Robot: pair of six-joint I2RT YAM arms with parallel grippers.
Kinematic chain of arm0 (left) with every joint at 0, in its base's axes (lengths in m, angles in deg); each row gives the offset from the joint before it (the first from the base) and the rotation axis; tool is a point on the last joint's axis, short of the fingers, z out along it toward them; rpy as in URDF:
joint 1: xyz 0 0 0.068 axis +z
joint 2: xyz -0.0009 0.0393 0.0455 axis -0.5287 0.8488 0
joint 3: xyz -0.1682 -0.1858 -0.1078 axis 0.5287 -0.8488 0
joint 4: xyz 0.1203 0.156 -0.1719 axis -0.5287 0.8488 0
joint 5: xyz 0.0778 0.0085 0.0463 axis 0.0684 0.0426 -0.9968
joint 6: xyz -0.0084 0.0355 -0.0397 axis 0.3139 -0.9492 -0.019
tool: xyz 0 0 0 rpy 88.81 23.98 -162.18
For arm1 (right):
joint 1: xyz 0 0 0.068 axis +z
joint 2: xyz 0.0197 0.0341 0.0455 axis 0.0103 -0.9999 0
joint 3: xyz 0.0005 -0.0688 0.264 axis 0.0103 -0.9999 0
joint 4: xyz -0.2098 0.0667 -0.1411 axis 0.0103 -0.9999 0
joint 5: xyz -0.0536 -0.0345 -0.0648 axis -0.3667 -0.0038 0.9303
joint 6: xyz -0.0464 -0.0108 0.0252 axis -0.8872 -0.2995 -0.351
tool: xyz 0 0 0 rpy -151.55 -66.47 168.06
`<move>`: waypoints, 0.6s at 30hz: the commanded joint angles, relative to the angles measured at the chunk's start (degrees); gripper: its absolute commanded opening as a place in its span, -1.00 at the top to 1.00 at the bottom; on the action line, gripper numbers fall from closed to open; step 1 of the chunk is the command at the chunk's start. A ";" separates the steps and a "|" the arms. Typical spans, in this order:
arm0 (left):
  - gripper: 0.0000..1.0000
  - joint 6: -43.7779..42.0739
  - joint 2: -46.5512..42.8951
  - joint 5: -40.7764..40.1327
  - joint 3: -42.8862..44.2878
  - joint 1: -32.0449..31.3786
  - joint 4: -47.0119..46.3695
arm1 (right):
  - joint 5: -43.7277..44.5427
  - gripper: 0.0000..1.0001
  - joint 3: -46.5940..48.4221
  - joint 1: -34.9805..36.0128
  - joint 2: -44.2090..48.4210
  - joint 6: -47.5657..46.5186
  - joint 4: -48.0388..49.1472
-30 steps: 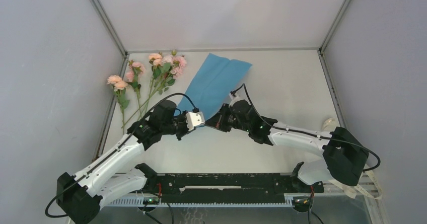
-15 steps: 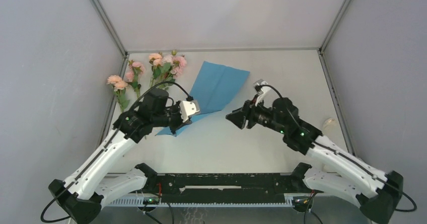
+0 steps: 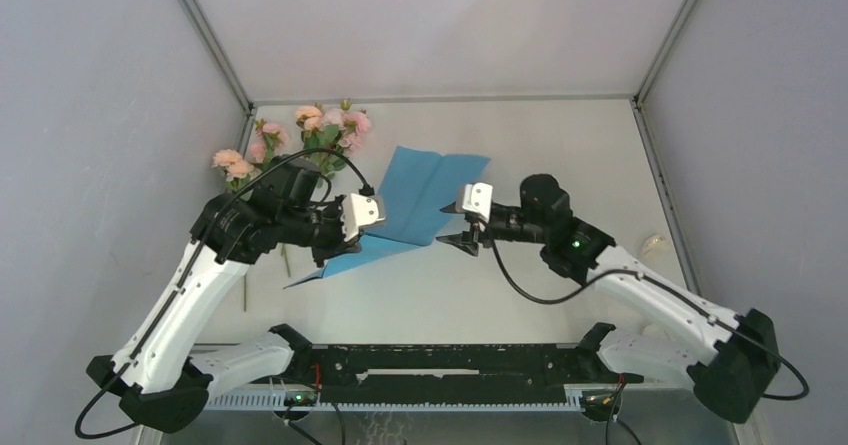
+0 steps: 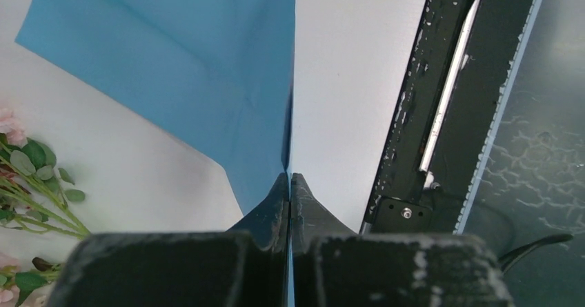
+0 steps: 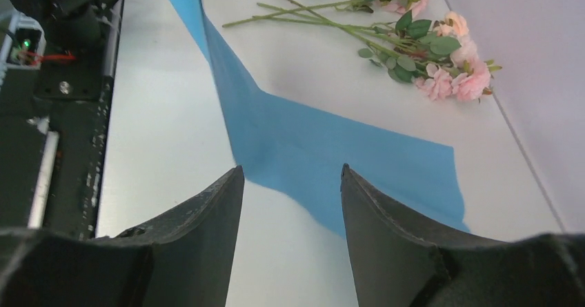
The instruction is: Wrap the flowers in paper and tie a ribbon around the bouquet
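pinching the paper [image 3: 425,190] by its edge, left gripper [image 4: 290,183] is clamped; right gripper [image 5: 290,176] hangs spread at 4 o'clock, flowers [image 3: 330,125] at 10 o'clock.

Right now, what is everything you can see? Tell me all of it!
paper: one, light blue, middle of the table
flowers: one loose bunch, pink with green leaves, far left corner
ribbon: one, cream, right edge, only a bit shows
table: one, white, under everything
rail: one, black, near edge
left claw: one, black, shut on the paper's edge
right claw: one, black, open and empty, beside the paper
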 commanded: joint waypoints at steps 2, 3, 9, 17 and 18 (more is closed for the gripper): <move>1.00 -0.37 2.90 0.99 6.36 0.33 5.14 | -10.99 -0.27 6.67 -0.33 -6.76 -11.93 0.06; 1.00 -0.38 3.31 1.09 7.10 0.28 5.53 | -12.07 -0.27 7.13 -0.20 -7.66 -11.88 0.45; 1.00 -0.29 5.67 0.95 9.76 0.28 6.39 | -17.76 -0.26 10.55 0.84 -11.32 -11.15 -1.13; 1.00 -1.43 6.92 2.04 10.52 0.31 7.36 | -11.55 -0.01 11.64 3.42 -14.39 -5.68 4.16; 1.00 -1.50 6.99 2.20 10.47 0.33 7.35 | -10.86 0.07 12.39 3.42 -14.87 -4.85 3.77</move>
